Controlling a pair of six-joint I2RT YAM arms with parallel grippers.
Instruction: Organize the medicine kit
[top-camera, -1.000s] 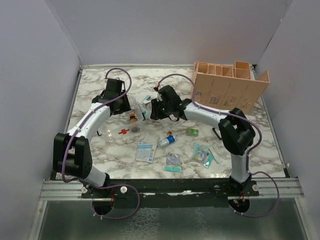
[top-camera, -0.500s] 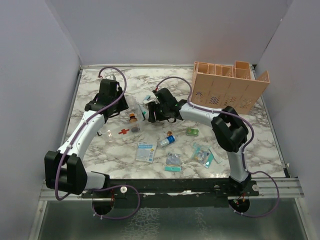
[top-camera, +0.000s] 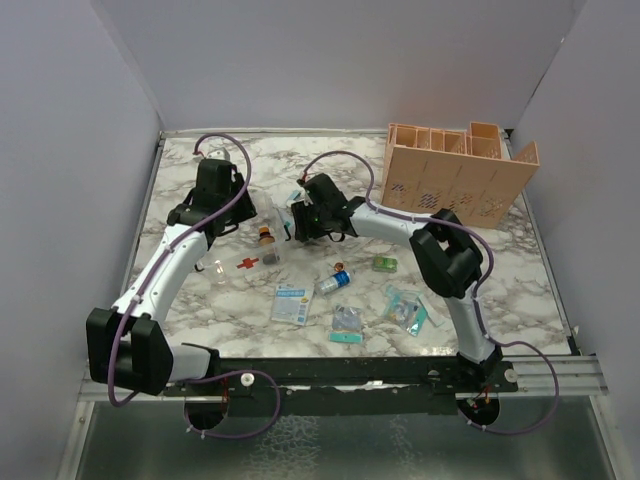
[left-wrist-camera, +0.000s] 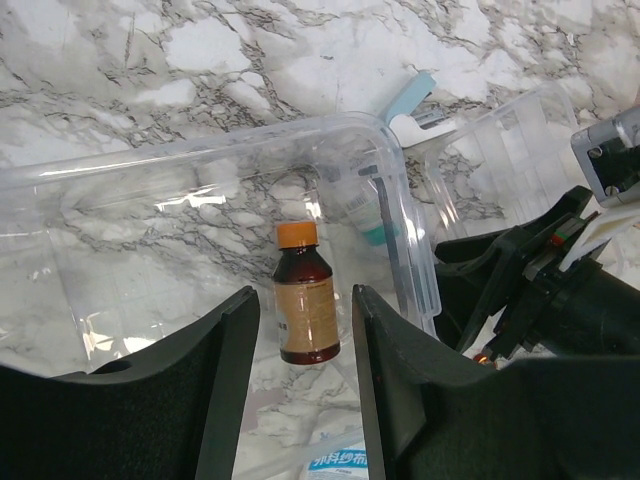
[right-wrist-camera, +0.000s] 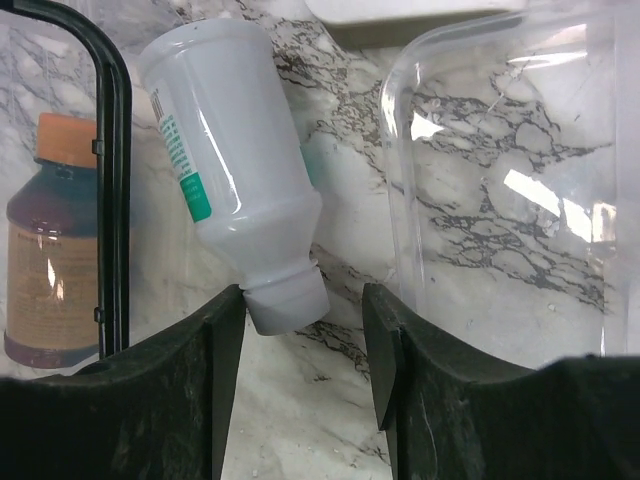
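Note:
The medicine kit (top-camera: 262, 240) is a clear box with a red cross (top-camera: 247, 263), lying open between both arms. A brown bottle (left-wrist-camera: 305, 300) with an orange cap lies inside it. My left gripper (left-wrist-camera: 305, 312) hovers above that bottle, open and holding nothing. My right gripper (right-wrist-camera: 303, 300) is open just right of the kit (right-wrist-camera: 500, 200). A white bottle (right-wrist-camera: 235, 170) with a green label lies beside the black handle (right-wrist-camera: 115, 180), its cap against my right gripper's fingertip. I cannot tell whether it is inside the box. In the top view the grippers (top-camera: 235, 222) (top-camera: 297, 222) flank the kit.
A peach slotted organizer (top-camera: 455, 175) stands at the back right. Loose items lie in front of the kit: a blue-white packet (top-camera: 291, 303), a small bottle (top-camera: 333, 281), a green packet (top-camera: 385, 264) and teal packs (top-camera: 405, 308). Side walls close in the table.
The right gripper lowered toward the table and its jaws widened, with the white bottle now lying loose at them. The left arm stretched out and its gripper moved slightly back.

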